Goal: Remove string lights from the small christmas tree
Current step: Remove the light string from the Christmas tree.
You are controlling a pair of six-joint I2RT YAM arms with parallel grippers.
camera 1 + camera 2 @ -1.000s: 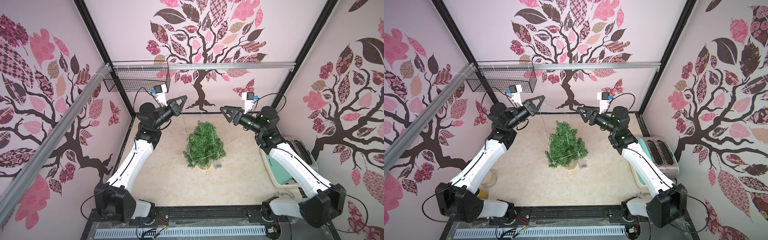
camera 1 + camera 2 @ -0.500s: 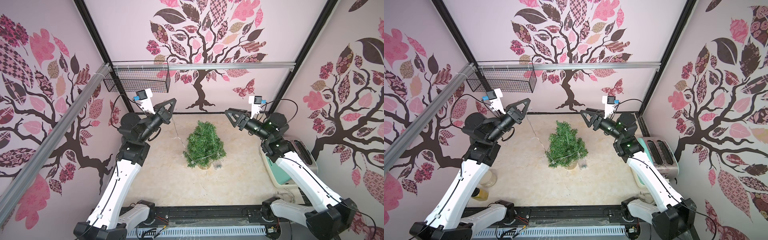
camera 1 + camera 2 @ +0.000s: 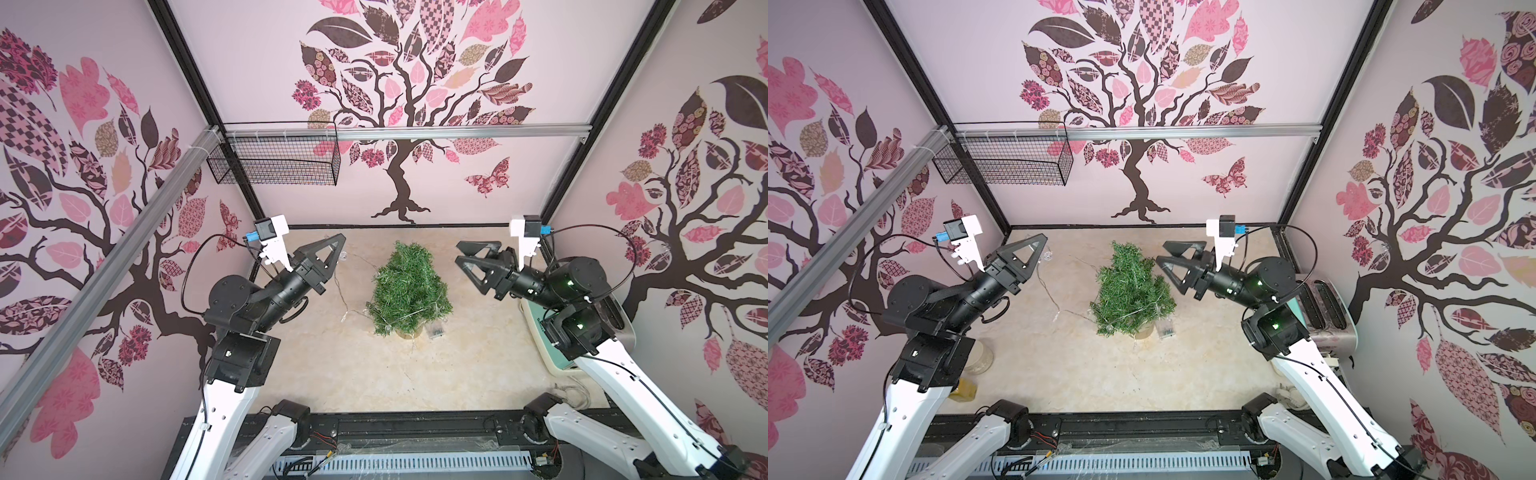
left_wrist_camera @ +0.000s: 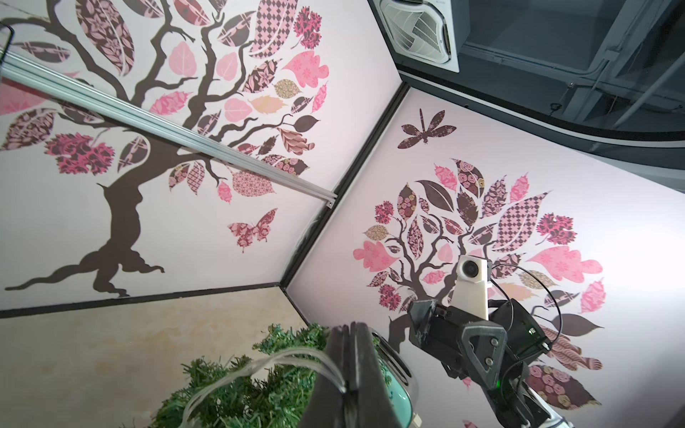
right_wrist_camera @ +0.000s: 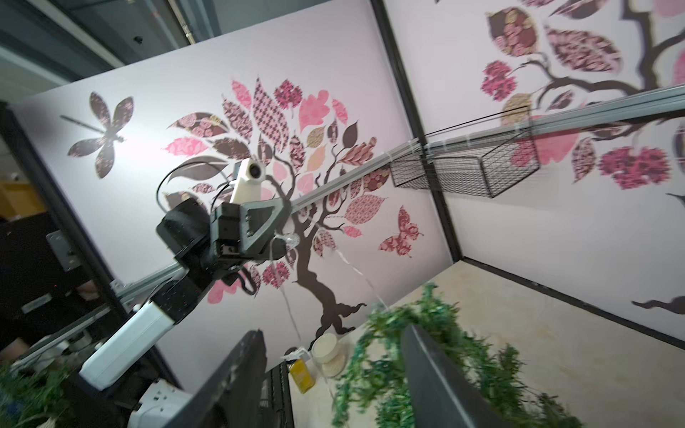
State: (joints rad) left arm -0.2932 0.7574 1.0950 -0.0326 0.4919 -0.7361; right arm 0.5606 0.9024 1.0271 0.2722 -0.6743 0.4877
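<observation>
small christmas tree (image 3: 409,286) centre | toaster (image 3: 1327,309) (right arm (image 3: 1304,376) partly covers) | wire basket (image 3: 1005,166)

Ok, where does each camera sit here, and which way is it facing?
Top views: stereo head high at the front, looking down toward the back wall; both arms, the left gripper, the right gripper and the small christmas tree show.
Left wrist: on the left arm, facing the back right corner past its shut gripper, which pinches the string lights.
Right wrist: on the right arm, facing the left wall between its open gripper's fingers; blurred.
Shared: both wrist views show the tree and the opposite arm.
</observation>
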